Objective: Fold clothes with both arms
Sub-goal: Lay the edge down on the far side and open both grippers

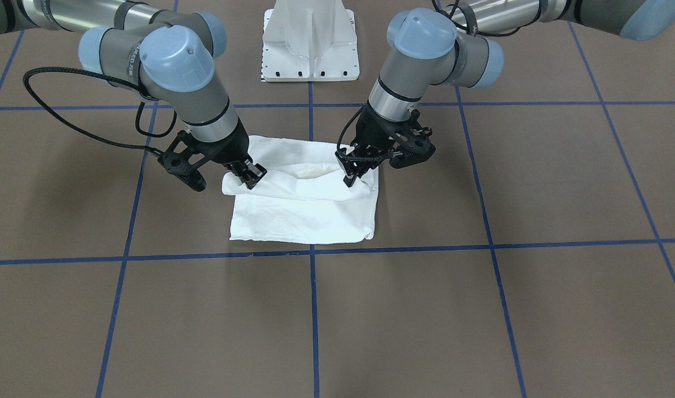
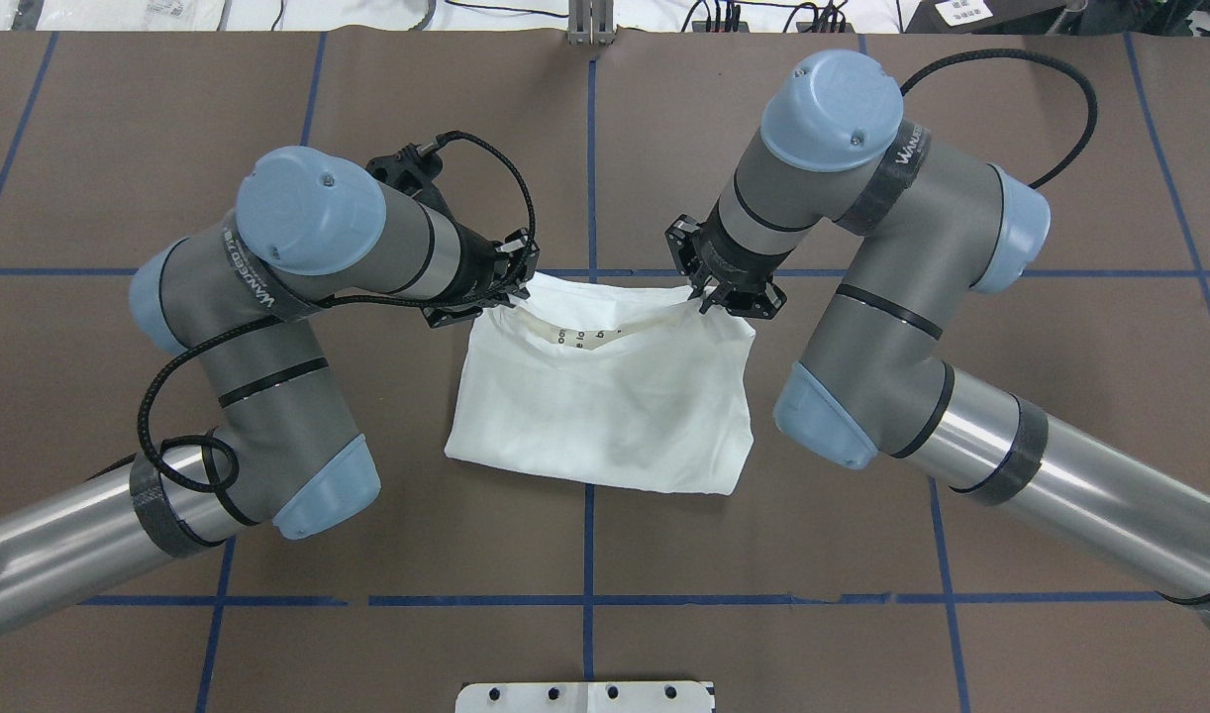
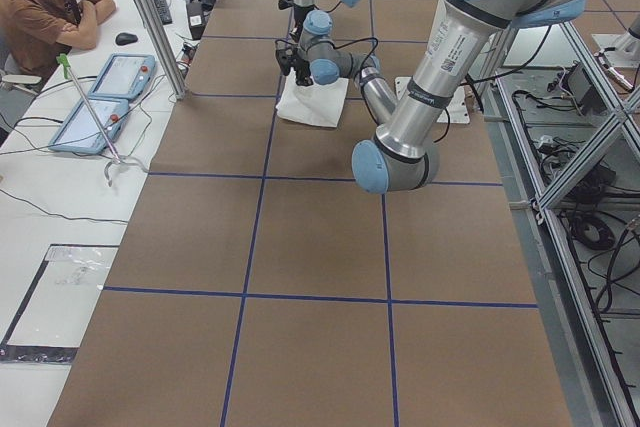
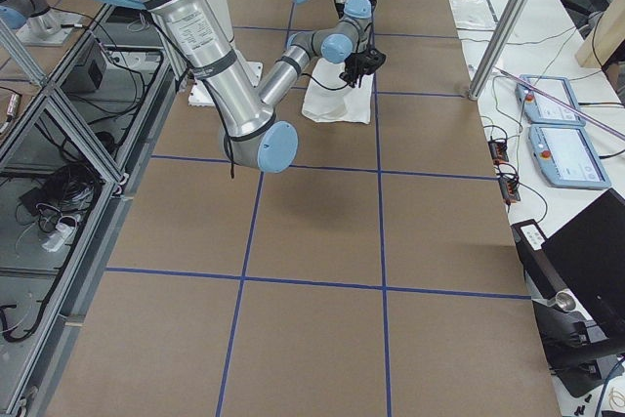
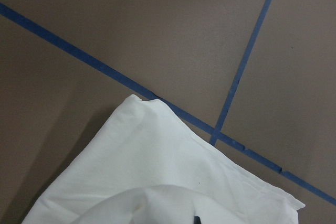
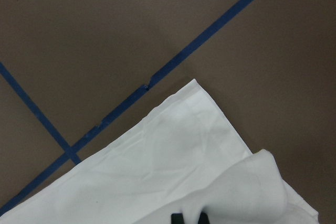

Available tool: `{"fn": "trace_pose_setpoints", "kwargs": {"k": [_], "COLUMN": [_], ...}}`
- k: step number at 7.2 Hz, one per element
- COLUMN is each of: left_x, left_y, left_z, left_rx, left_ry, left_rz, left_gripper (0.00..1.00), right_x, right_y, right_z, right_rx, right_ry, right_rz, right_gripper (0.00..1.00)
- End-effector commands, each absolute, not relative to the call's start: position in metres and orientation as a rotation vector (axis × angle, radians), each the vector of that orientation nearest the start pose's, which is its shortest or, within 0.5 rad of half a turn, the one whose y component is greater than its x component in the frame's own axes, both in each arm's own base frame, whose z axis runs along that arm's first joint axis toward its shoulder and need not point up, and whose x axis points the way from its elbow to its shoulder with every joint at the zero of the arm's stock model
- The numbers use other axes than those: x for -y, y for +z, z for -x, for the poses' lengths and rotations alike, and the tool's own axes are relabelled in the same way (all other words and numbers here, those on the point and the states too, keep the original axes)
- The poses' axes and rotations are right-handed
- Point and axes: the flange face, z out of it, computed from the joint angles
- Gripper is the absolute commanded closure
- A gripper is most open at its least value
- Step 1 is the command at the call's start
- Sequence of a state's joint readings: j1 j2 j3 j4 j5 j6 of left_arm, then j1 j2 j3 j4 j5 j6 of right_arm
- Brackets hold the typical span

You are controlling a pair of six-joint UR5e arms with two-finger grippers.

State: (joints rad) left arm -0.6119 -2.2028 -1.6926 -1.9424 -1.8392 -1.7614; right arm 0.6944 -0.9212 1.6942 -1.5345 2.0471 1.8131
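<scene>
- Front cam: brown table point(image 1: 536, 182) with a blue tape grid point(image 1: 313, 309), folded white shirt point(image 1: 304, 221) sitting mid-table, near the white pedestal base point(image 1: 310, 50).
- Left gripper point(image 1: 349, 178) and right gripper point(image 1: 253, 178) are each clamped on the shirt's top layer.
- Overhead: that pinched edge sags between them, with some black text point(image 2: 568, 340) showing.
- Wrist cams: fabric rises toward each lens and the fingers are barely visible.

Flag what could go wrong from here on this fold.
1. The shirt edge held between the left gripper and right gripper sags in the middle; it may land creased.
2. Both pinches look close to the edge, so either could slip.
3. Nothing pins the lower layer; pulling might drag the whole shirt across the table.
</scene>
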Motion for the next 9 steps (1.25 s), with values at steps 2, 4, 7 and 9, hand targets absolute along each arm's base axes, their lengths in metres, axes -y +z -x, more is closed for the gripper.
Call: {"fn": "trace_pose_setpoints", "kwargs": {"k": [2, 4, 7, 9], "left_x": [0.489, 0.495, 0.507, 0.49], "left_y": [0.192, 0.194, 0.211, 0.234], "left_z": [-0.477, -0.474, -0.447, -0.425], "left_rx": [-1.146, -1.138, -1.114, -1.099], "left_ry": [-0.597, -0.605, -0.594, -0.52], "left_rz": [-0.009, -0.013, -0.055, -0.099], "left_gripper": [0.01, 0.01, 0.01, 0.01], "right_x": [0.506, 0.498, 0.479, 0.46], "right_y": [0.236, 0.244, 0.245, 0.249], "right_z": [0.445, 0.448, 0.478, 0.5], "right_rx": [0.888, 0.934, 0.918, 0.899], "right_ry": [0.689, 0.656, 0.52, 0.504], "right_rz": [0.289, 0.279, 0.115, 0.094], "right_gripper": [0.0, 0.0, 0.0, 0.0]}}
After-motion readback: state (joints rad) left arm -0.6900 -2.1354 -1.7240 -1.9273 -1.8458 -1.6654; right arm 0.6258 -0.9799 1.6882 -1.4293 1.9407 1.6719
